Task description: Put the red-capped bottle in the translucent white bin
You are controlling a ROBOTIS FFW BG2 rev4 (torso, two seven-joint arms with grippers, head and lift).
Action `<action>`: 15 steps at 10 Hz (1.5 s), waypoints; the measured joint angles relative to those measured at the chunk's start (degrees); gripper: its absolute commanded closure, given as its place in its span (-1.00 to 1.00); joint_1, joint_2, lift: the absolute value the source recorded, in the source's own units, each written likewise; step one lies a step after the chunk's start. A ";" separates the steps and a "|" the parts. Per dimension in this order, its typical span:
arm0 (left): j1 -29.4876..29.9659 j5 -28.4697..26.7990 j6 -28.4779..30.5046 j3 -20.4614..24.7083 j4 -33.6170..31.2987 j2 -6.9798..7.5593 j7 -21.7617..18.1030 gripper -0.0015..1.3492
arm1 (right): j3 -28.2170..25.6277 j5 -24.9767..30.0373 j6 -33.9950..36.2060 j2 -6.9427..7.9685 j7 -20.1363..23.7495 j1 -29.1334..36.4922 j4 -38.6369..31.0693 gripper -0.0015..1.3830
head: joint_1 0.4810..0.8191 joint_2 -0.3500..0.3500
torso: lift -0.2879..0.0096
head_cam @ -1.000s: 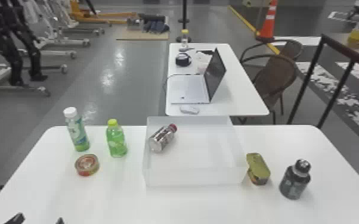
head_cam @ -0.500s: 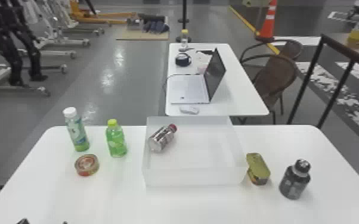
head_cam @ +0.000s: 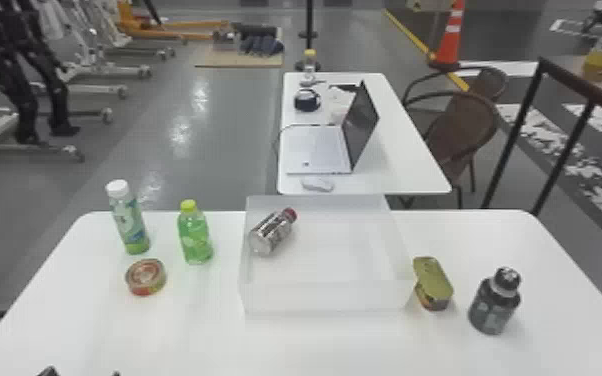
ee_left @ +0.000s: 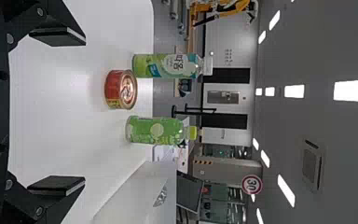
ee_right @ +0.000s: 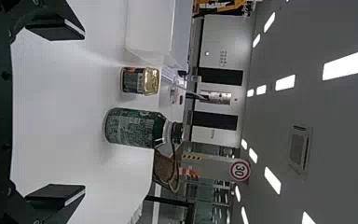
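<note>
Glossy white table point(head_cam: 205, 340) under a translucent white bin point(head_cam: 315, 297)

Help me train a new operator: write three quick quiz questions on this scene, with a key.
1. Where is the red-capped bottle relative to the translucent white bin? a) upright beside it; b) lying inside it; c) upright inside it
2. True or false: the left gripper is open and empty.
3. Fill in: in the head view, the bottle just left of the yellow-capped green bottle has a ____ cap.
Key: 1 b; 2 true; 3 white
</note>
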 measured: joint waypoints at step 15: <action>-0.74 2.00 -0.64 -2.03 1.63 0.00 0.00 -0.65 | 0.05 0.00 0.00 0.00 0.00 -0.11 0.10 -0.81 | -0.60 0.00 | 0.26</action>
